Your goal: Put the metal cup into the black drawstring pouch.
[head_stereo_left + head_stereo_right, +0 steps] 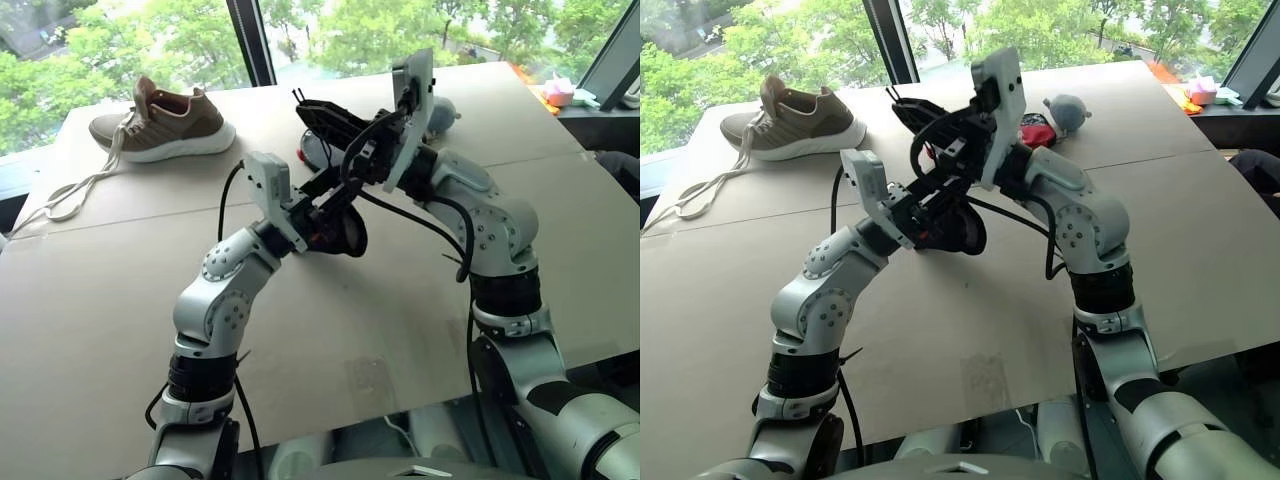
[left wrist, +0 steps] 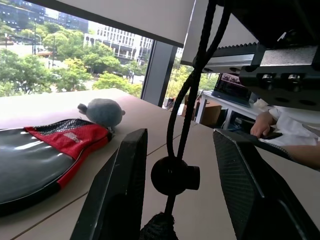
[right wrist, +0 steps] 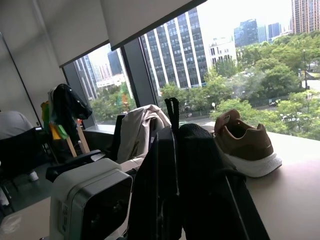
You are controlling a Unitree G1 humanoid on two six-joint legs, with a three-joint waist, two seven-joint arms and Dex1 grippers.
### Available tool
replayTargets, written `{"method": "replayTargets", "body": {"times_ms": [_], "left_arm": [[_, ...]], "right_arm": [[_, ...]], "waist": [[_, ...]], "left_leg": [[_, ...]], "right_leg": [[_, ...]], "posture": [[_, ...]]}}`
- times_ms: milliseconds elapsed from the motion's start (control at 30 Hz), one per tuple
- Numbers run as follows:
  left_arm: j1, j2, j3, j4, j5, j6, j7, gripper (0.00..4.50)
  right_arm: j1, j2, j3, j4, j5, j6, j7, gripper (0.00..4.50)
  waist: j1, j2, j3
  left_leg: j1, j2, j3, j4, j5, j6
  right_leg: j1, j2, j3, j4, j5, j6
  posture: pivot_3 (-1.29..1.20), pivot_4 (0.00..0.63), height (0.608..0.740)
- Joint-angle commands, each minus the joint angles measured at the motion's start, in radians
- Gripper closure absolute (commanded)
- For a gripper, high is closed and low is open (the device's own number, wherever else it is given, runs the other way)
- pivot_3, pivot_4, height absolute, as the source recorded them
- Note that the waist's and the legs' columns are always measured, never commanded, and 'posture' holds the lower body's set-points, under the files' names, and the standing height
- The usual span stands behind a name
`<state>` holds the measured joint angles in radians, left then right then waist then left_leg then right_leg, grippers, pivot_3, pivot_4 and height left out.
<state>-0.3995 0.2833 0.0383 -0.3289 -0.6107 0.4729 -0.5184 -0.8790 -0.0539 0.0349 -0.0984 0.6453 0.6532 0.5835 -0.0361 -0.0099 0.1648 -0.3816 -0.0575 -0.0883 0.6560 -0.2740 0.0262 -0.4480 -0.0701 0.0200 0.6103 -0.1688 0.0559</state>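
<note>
The right gripper holds the black drawstring pouch [image 1: 958, 228] above the table [image 1: 940, 330]

You're in a high-rise office: beyond the cardboard-covered table [image 1: 120, 300], tall windows [image 3: 210, 65] face towers and treetops, with a laptop [image 2: 235, 89] and coat rack [image 3: 67, 117] beside that table.

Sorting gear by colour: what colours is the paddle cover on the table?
Black with a red section on the paddle cover, clearest in the left wrist view.
</note>
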Motion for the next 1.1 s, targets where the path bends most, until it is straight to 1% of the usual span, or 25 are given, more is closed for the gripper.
{"method": "replayTargets", "body": {"times_ms": [33, 67, 100, 133, 200, 233, 433, 533, 733, 800, 967, 1100], "left_arm": [[0.002, -0.002, 0.012, -0.024, -0.003, -0.016, 0.0, 2.37], [0.004, -0.002, 0.012, -0.024, -0.003, -0.016, 0.001, 2.88], [0.006, -0.003, 0.011, -0.023, -0.001, -0.018, 0.001, 2.88], [0.008, -0.004, 0.011, -0.023, -0.001, -0.017, 0.003, 3.15], [0.01, -0.006, 0.011, -0.024, -0.002, -0.017, 0.004, 4.0], [0.01, -0.007, 0.012, -0.024, -0.003, -0.016, 0.005, 4.34], [0.021, 0.005, 0.003, -0.021, 0.016, -0.003, 0.016, 4.32], [0.039, 0.018, -0.013, -0.016, 0.034, 0.013, 0.017, 4.32], [0.06, 0.041, -0.036, -0.008, 0.071, 0.022, 0.008, 4.32], [0.06, 0.041, -0.035, -0.008, 0.069, 0.026, 0.006, 4.32], [0.075, 0.043, -0.039, -0.028, 0.047, 0.039, -0.014, 4.32], [0.081, 0.04, -0.043, -0.032, 0.044, 0.04, -0.015, 4.32]], "right_arm": [[-0.012, 0.002, -0.002, -0.043, 0.021, 0.0, 0.005, 4.5], [-0.011, 0.002, -0.001, -0.043, 0.021, 0.0, 0.005, 4.5], [-0.011, 0.001, -0.001, -0.044, 0.021, 0.0, 0.005, 4.5], [-0.011, 0.001, -0.002, -0.044, 0.021, 0.001, 0.004, 4.5], [-0.012, 0.001, -0.003, -0.045, 0.022, 0.002, 0.003, 4.5], [-0.012, 0.001, -0.004, -0.045, 0.022, 0.002, 0.002, 4.5], [-0.022, 0.007, -0.026, -0.033, 0.017, -0.018, -0.018, 4.5], [-0.073, 0.037, -0.097, 0.0, 0.041, -0.065, -0.064, 4.5], [-0.21, 0.11, -0.304, 0.084, 0.19, -0.153, -0.194, 4.5], [-0.242, 0.122, -0.355, 0.103, 0.238, -0.17, -0.232, 4.5], [-0.289, 0.154, -0.433, 0.136, 0.329, -0.206, -0.35, 4.5], [-0.287, 0.154, -0.433, 0.145, 0.346, -0.214, -0.37, 4.5]], "waist": [[0.0, 0.0, 0.0], [0.0, 0.0, 0.0], [0.0, 0.0, 0.0], [0.0, 0.0, 0.0], [-0.001, 0.0, 0.0], [-0.001, 0.0, 0.0], [-0.001, 0.0, 0.0], [-0.001, 0.0, 0.0], [-0.002, 0.0, 0.0], [-0.001, 0.0, 0.0], [-0.004, 0.0, 0.0], [-0.006, 0.0, 0.0]], "left_leg": [[0.0, 0.0, 0.0, 0.0, 0.0, 0.0], [0.0, 0.0, 0.0, 0.0, 0.0, 0.0], [0.0, 0.0, 0.0, 0.0, 0.0, 0.0], [0.0, 0.0, 0.0, 0.0, 0.0, 0.0], [0.0, 0.0, 0.0, 0.0, 0.0, 0.0], [0.0, 0.0, 0.0, 0.0, 0.0, 0.0], [0.0, 0.0, 0.0, 0.001, 0.0, 0.0], [0.0, 0.0, 0.0, 0.001, 0.0, 0.0], [0.0, 0.0, 0.0, 0.001, 0.0, 0.0], [0.0, 0.0, 0.0, 0.001, 0.0, 0.0], [0.0, 0.0, 0.0, 0.001, 0.0, 0.0], [0.0, 0.0, 0.001, 0.0, 0.0, 0.0]], "right_leg": [[0.0, 0.0, 0.0, 0.0, 0.0, 0.0], [0.0, 0.0, 0.0, 0.0, 0.0, 0.0], [0.0, 0.0, 0.0, 0.0, 0.0, 0.0], [0.0, 0.0, 0.0, 0.0, 0.0, 0.0], [0.0, 0.0, 0.0, 0.0, 0.0, 0.0], [0.0, 0.0, 0.0, 0.0, 0.0, 0.0], [0.0, 0.0, 0.0, 0.0, 0.0, 0.0], [0.0, 0.0, 0.0, 0.001, 0.0, 0.0], [0.0, 0.0, 0.0, 0.001, 0.0, 0.0], [0.0, 0.0, 0.0, 0.001, 0.0, 0.0], [0.0, 0.0, 0.0, 0.001, 0.0, 0.0], [0.0, 0.0, 0.001, 0.001, 0.0, 0.0]], "posture": [[0.0, 0.15, 0.74], [0.0, 0.15, 0.74], [0.0, 0.15, 0.74], [0.0, 0.15, 0.74], [0.0, 0.15, 0.74], [0.0, 0.15, 0.74], [0.0, 0.15, 0.74], [0.0, 0.15, 0.74], [0.0, 0.15, 0.74], [0.0, 0.15, 0.74], [0.0, 0.15, 0.74], [0.0, 0.15, 0.74]]}}
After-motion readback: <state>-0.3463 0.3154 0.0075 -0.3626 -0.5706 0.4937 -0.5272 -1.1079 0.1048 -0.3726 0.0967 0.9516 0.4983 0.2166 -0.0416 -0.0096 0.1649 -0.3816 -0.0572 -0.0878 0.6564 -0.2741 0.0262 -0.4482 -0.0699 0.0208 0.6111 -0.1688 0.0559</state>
